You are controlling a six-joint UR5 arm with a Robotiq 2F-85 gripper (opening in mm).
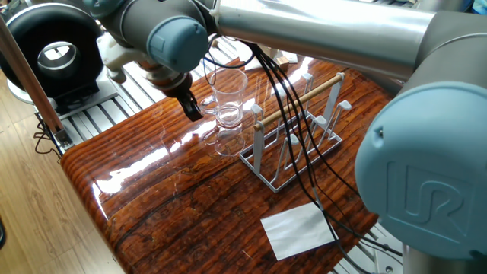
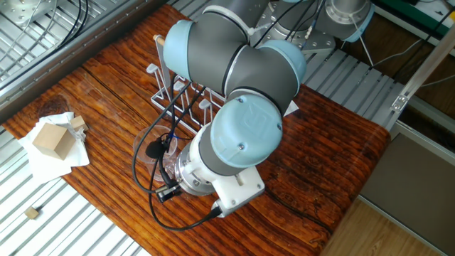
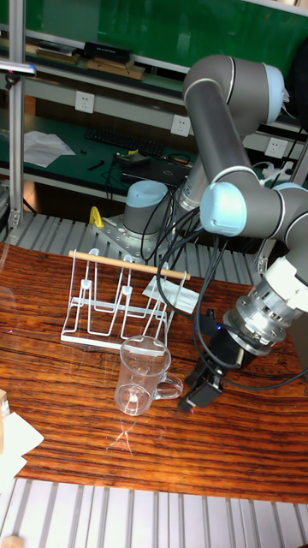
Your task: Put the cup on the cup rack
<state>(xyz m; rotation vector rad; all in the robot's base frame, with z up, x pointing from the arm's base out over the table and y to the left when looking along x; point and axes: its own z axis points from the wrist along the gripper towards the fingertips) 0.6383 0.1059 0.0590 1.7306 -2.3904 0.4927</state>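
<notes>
One cup (image 3: 141, 374) stands upright on the surface (image 1: 190, 221) beside one cup rack (image 3: 120, 301); the single pincer (image 3: 198, 392) hovers nearby, its spread unclear.

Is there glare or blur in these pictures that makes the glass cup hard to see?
One fixed view: white glare streaks the glossy table, and the cup looks faint. The other fixed view: cables cross the cup, but most of it shows faintly. Tall fixed view: the cup shows clearly.
</notes>
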